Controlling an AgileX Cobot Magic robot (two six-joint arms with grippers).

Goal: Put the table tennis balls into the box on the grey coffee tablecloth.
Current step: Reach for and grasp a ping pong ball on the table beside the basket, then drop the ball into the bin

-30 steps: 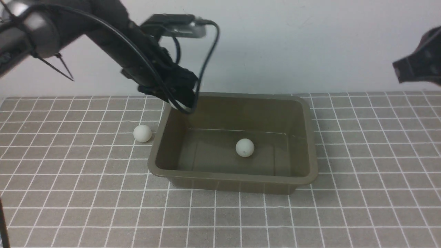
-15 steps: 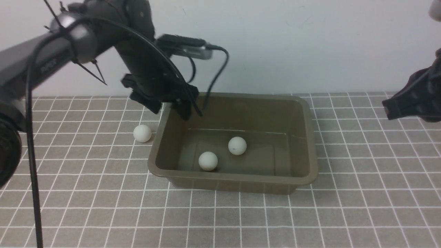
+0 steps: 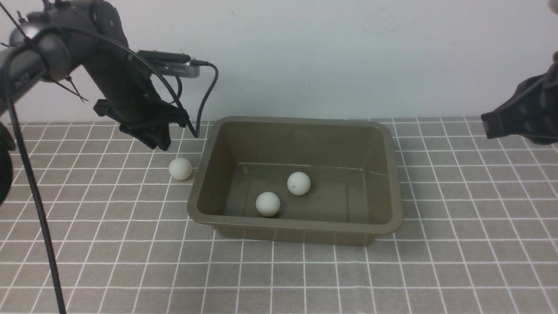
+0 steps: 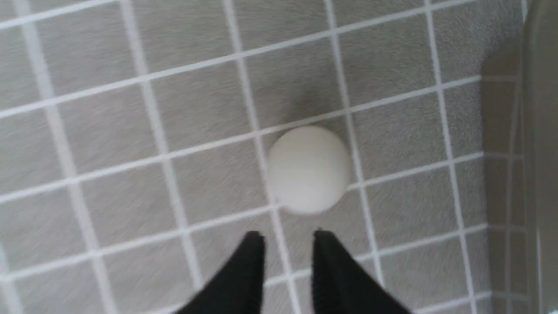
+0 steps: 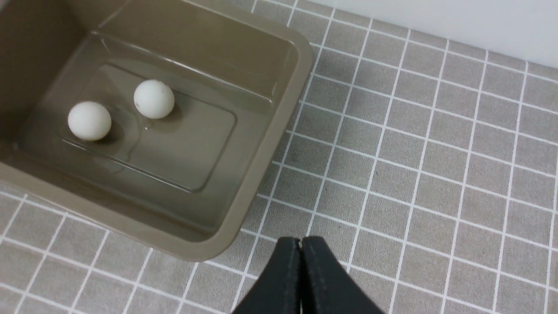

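The olive-grey box (image 3: 392, 174) stands on the grey coffee tablecloth (image 3: 457, 218). Two white table tennis balls (image 3: 298, 183) (image 3: 267, 203) lie on its floor; they also show in the right wrist view (image 5: 154, 99) (image 5: 89, 121). A third ball (image 3: 180, 168) lies on the cloth just left of the box. My left gripper (image 3: 159, 141) hovers above and behind that ball. In the left wrist view the ball (image 4: 309, 169) lies just ahead of the gripper (image 4: 287, 237), whose jaws stand slightly apart and empty. My right gripper (image 5: 300, 242) is shut and empty, over the cloth right of the box.
The box's left wall (image 4: 540, 131) is close beside the third ball. A white wall (image 3: 348, 56) rises behind the cloth. The left arm's cable (image 3: 205, 100) hangs near the box's back left corner.
The left gripper let a ball fall into the box, then swung left from over the box's back left corner to above the third ball. The balls in the box rolled slightly. The right arm dropped a little.
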